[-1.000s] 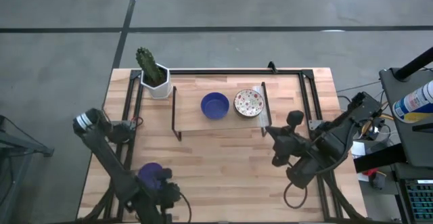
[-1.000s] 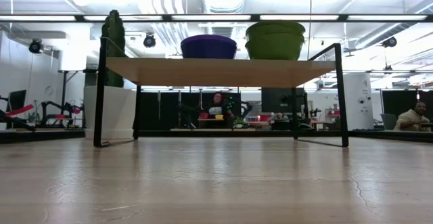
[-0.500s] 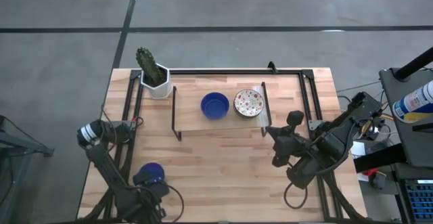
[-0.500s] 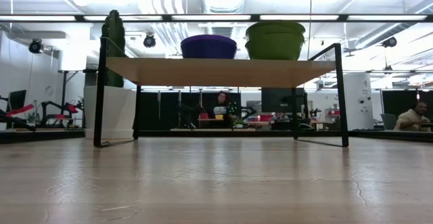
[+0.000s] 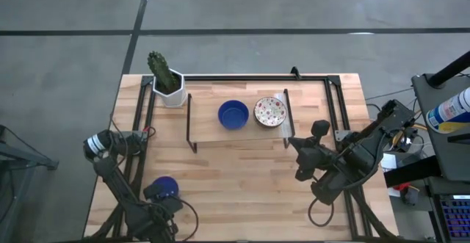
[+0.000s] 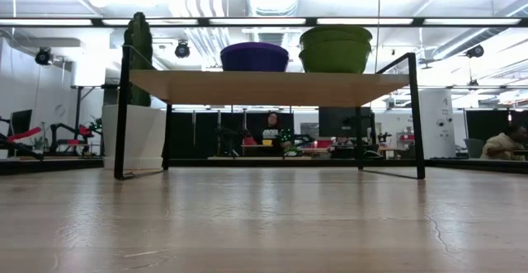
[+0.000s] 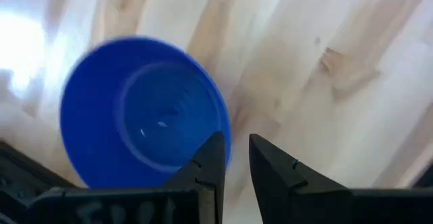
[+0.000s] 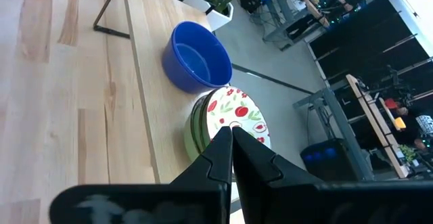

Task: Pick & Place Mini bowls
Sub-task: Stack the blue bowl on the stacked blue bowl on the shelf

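Observation:
A solid blue mini bowl (image 7: 139, 112) is at the table's near left corner (image 5: 163, 186), opening up, with my left gripper (image 7: 235, 143) part open just above its rim. A second blue mini bowl (image 5: 233, 114) and a white floral mini bowl (image 5: 270, 111) stand on a raised wooden shelf (image 5: 213, 131) at the table's far middle. The floral one tops a green-sided stack (image 8: 193, 135). My right gripper (image 8: 230, 135) hangs shut and holding nothing above the table's right part (image 5: 297, 155), pointing toward the shelf. My left gripper holds nothing yet, its fingers above the blue bowl's rim (image 7: 227, 137). The fingers come from above, pointing almost straight down. The bowl faces up; its base rests on the table.
A cactus in a white hexagonal pot (image 5: 167, 81) stands at the far left, beside the shelf's black frame (image 6: 122, 108). Bare wood lies between the shelf and the near edge (image 5: 242, 184). People and desks show in the room behind.
My left gripper has tipped over to point more steeply down and has sunk a little, rolling at the wrist, still part open and not holding the blue bowl. The bowl has stayed in place on the table.

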### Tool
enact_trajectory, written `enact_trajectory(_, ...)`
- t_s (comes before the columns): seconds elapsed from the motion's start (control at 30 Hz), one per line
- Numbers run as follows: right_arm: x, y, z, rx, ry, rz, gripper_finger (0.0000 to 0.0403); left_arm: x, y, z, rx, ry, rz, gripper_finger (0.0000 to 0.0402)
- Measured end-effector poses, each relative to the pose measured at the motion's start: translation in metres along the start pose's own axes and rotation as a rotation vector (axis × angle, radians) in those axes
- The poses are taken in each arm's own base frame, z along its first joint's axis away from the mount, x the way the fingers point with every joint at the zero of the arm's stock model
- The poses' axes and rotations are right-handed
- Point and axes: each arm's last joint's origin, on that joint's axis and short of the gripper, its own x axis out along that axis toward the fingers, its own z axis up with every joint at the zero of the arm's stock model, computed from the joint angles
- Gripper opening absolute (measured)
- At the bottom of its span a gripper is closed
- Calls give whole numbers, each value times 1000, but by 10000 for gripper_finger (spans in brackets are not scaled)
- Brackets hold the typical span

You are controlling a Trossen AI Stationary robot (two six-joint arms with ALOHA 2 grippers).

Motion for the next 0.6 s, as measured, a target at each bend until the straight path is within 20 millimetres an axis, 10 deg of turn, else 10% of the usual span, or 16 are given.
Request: enact_trajectory(0.6, 0, 0, 0, 0, 0, 0, 9, 31, 10, -3, 36, 25, 49, 62)
